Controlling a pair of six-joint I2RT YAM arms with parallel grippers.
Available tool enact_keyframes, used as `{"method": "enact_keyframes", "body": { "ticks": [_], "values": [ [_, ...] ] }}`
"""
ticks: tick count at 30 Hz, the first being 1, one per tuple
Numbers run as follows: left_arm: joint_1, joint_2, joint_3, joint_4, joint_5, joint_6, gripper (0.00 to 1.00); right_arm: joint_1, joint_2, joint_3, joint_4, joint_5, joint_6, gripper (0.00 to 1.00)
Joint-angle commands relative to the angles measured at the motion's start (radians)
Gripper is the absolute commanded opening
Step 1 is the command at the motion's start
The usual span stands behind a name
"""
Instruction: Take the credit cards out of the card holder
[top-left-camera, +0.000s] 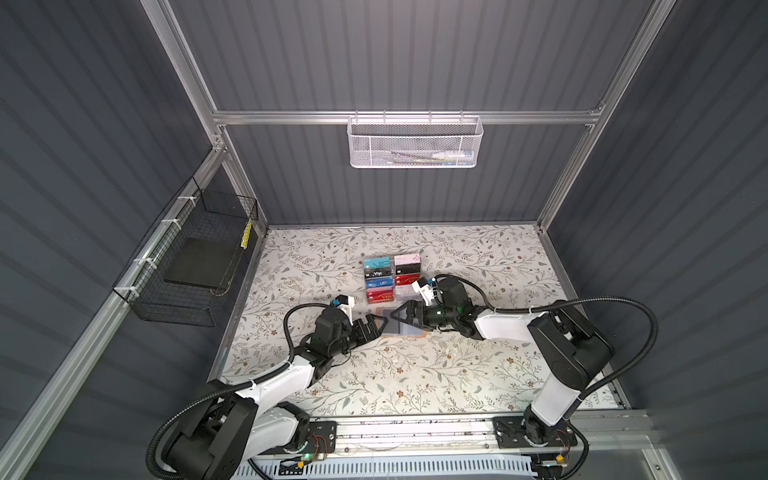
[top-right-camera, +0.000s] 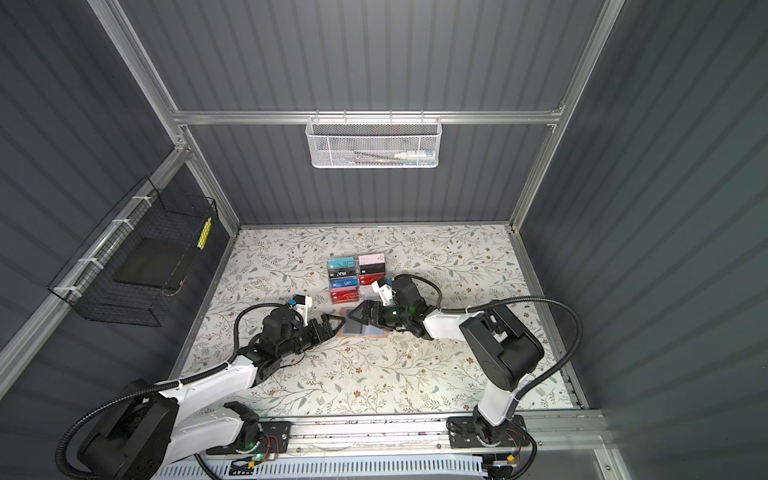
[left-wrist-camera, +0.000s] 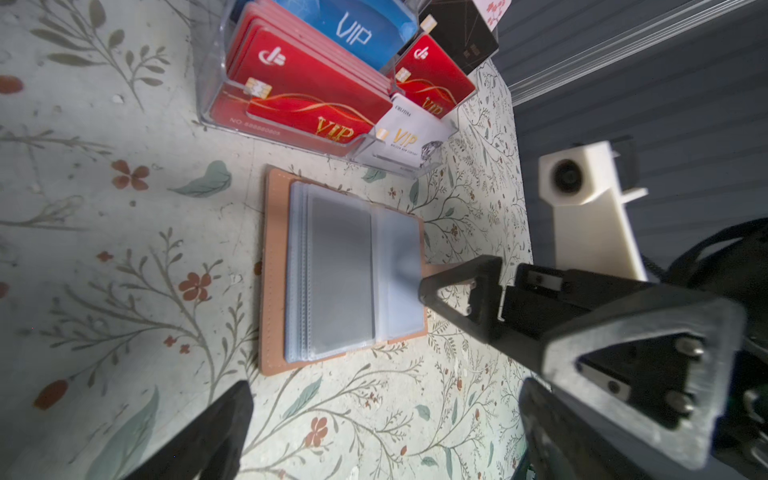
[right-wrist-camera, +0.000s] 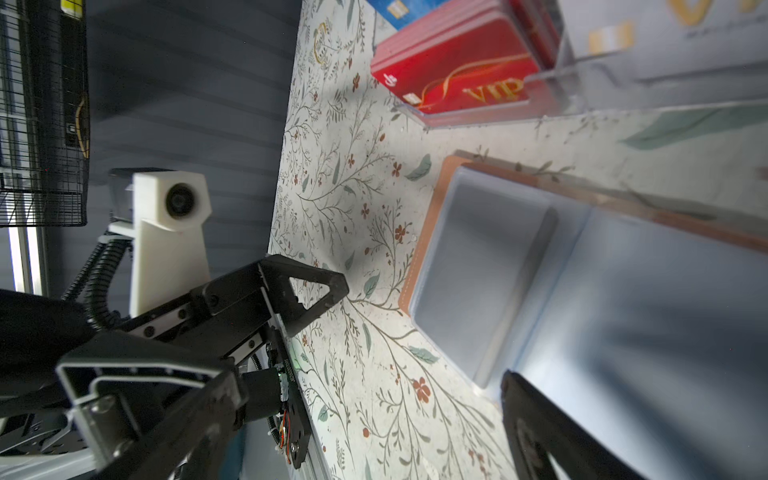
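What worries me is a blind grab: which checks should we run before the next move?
1. Holder lies open and flat: ok.
2. Left gripper open, empty, at the holder's left edge: ok.
3. Right gripper open, empty, above the right page: ok.
4. Its finger clear of that page: ok; the tip is well above it.
5. Card visible to pull: cannot tell; the left page shows only a plain grey rectangle.
6. Rack apart from the holder: ok, a gap shows between them.
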Motion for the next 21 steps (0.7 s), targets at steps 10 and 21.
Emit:
{"method": "enact_keyframes", "body": {
  "ticks": [10, 21],
  "values": [
    [0.009, 0.204, 0.137, 0.045, 0.111, 0.079, 1.0, -0.063, 0.042, -0.013, -0.051, 0.036, -0.043, 0.99],
    [0.009, 0.269, 0.14, 0.144, 0.143, 0.101, 1.0, -0.096, 0.125, -0.007, -0.027, 0.035, -0.007, 0.99]
  ]
}}
